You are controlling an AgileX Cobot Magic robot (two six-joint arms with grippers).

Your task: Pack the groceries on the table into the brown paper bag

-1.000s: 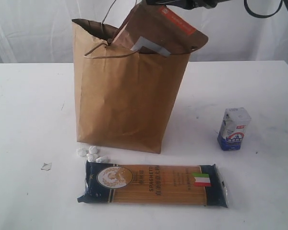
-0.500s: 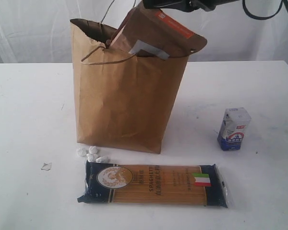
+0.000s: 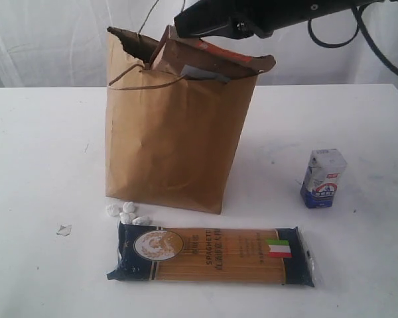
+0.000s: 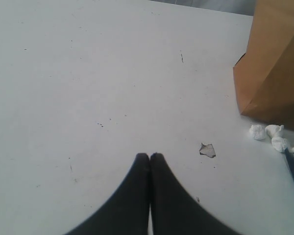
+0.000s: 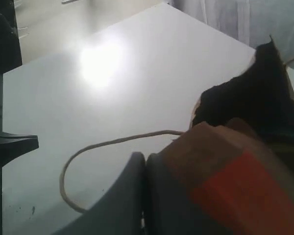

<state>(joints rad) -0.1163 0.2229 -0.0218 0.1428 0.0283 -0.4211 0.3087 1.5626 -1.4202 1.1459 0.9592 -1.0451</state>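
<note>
Just beside closed fingers (image 5: 125, 191) of right gripper (image 5: 145, 157) lies orange-labelled brown pouch (image 5: 220, 161)

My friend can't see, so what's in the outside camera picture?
A brown paper bag stands on a white table, an orange-labelled pouch poking out of its top under the shut right gripper. A spaghetti packet and small white bits lie in front; a blue-white carton stands to its right.

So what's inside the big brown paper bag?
An orange-labelled brown pouch pokes out of the top of the bag. Anything deeper is hidden by its paper walls.
</note>
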